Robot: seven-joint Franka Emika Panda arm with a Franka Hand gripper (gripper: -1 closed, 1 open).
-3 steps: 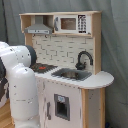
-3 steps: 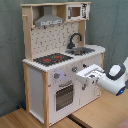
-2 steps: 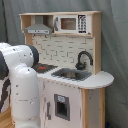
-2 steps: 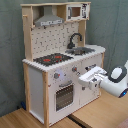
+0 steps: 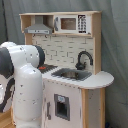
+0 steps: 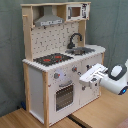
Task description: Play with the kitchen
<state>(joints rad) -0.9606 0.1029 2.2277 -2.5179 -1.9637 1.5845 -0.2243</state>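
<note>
Kitchen (image 6: 57, 65) stood on the wooden counter (image 6: 97, 114) against a grey curtain (image 6: 112, 25), its black-red hob (image 6: 53, 59) beside the sink (image 6: 86, 50) and black faucet (image 6: 74, 40). The white arm's gripper (image 6: 86, 80) hovered just before the front panel near the oven door (image 6: 63, 96) (whether its jaws were spread, I cannot tell).

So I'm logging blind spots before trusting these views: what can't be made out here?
- First exterior view: the arm covers the kitchen's hob and left front.
- Second exterior view: the tool hides part of the front panel; its finger state is unreadable.
- Knob markings: too small in both exterior views.
</note>
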